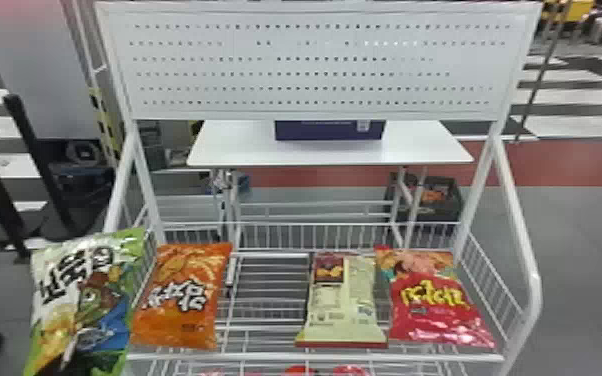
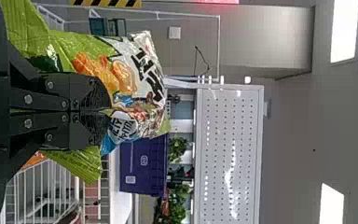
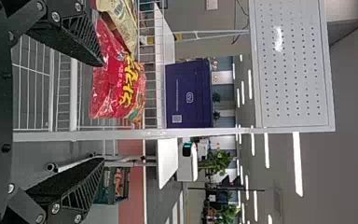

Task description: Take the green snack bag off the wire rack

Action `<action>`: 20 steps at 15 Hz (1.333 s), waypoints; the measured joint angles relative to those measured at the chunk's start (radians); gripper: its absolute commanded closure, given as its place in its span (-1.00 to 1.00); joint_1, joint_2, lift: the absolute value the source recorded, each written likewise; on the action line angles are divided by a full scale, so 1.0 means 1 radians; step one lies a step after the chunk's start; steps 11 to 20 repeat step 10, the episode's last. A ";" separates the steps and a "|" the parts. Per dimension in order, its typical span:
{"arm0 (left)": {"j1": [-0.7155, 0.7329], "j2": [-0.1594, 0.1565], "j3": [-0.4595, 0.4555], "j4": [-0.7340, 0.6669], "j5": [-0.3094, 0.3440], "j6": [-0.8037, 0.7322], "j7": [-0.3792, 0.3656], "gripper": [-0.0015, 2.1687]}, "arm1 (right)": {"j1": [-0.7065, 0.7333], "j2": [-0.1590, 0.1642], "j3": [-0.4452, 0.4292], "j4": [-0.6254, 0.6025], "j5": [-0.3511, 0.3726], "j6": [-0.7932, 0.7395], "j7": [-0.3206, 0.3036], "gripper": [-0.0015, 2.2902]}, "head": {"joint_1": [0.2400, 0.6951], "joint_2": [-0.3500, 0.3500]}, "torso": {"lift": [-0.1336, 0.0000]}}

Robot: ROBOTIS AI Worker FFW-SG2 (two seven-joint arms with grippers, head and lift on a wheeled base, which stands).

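L hand (image 1: 62,362) grips 1 grn bag (image 1: 87,295), 3 bags (image 1: 344,302) on top shelf (image 1: 315,357).

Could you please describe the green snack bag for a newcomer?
Find the white wire rack, then its left edge. The green snack bag there has black lettering on white and, unlike the orange bag lying on the rack, is held in the closed left jaws.

From the head, we are looking forward and down over the white metal wire rack (image 1: 315,358). From the left wrist, we are facing forward, close behind the glossy green-and-white bag (image 2: 142,70); from the right, toward the rack's right side. All three are sharing the white perforated panel (image 1: 315,65) and dark purple box (image 1: 330,131).
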 measured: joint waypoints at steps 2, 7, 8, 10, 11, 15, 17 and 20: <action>0.001 0.000 0.000 -0.004 0.001 0.001 -0.007 0.60 | 0.004 0.000 0.001 -0.004 -0.002 0.000 0.000 -0.85 | 0.14 0.00 | 1.00; 0.000 0.001 0.000 -0.007 0.005 0.003 -0.009 0.60 | 0.013 0.000 0.000 -0.016 -0.003 -0.002 0.000 -0.85 | 0.14 0.00 | 1.00; 0.000 0.000 0.000 -0.007 0.005 0.003 -0.008 0.60 | 0.015 -0.001 0.000 -0.018 -0.003 -0.003 0.000 -0.85 | 0.14 0.00 | 1.00; 0.000 0.000 -0.002 -0.007 0.005 0.003 -0.008 0.60 | 0.017 -0.002 0.000 -0.021 -0.003 -0.003 0.000 -0.85 | 0.14 0.00 | 1.00; 0.000 0.000 -0.002 -0.007 0.005 0.003 -0.008 0.60 | 0.017 -0.002 0.000 -0.021 -0.003 -0.003 0.000 -0.85 | 0.14 0.00 | 1.00; 0.000 0.000 -0.002 -0.007 0.005 0.003 -0.008 0.60 | 0.017 -0.002 0.000 -0.021 -0.003 -0.003 0.000 -0.85 | 0.14 0.00 | 1.00; 0.000 0.000 -0.002 -0.007 0.005 0.003 -0.008 0.60 | 0.017 -0.002 0.000 -0.021 -0.003 -0.003 0.000 -0.85 | 0.14 0.00 | 1.00; 0.000 0.000 -0.002 -0.007 0.005 0.003 -0.008 0.60 | 0.017 -0.002 0.000 -0.021 -0.003 -0.003 0.000 -0.85 | 0.14 0.00 | 1.00</action>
